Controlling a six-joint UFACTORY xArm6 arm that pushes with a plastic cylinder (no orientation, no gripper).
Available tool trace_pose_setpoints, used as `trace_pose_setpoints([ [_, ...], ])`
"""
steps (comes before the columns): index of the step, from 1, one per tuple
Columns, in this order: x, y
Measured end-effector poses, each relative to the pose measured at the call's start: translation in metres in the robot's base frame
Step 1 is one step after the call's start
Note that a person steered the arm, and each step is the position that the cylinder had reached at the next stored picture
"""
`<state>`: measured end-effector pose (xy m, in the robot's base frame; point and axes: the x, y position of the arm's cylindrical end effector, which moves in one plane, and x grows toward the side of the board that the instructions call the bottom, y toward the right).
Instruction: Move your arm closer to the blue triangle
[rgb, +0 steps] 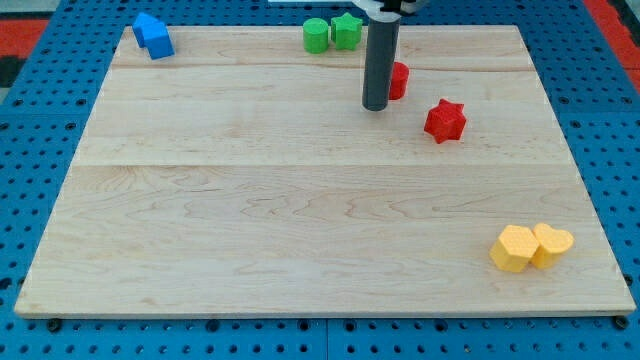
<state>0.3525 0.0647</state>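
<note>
A blue block (153, 35), its shape hard to make out, sits at the board's top left corner. My tip (376, 105) is on the board at the upper middle, far to the right of the blue block. A red block (398, 80) is partly hidden behind the rod, just to its right. A red star (445, 121) lies a little right and below my tip.
A green round block (316, 35) and a green star (346, 29) sit side by side at the top edge, left of the rod. Two yellow blocks (530, 246) touch each other near the bottom right corner. The wooden board (300, 220) lies on a blue pegboard.
</note>
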Motion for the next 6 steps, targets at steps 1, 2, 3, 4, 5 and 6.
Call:
trace_pose_setpoints([
  [1, 0.015, -0.022],
  [2, 0.038, -0.094],
  [3, 0.045, -0.187],
  [4, 0.042, -0.295],
  [5, 0.010, -0.346],
  [6, -0.041, -0.348],
])
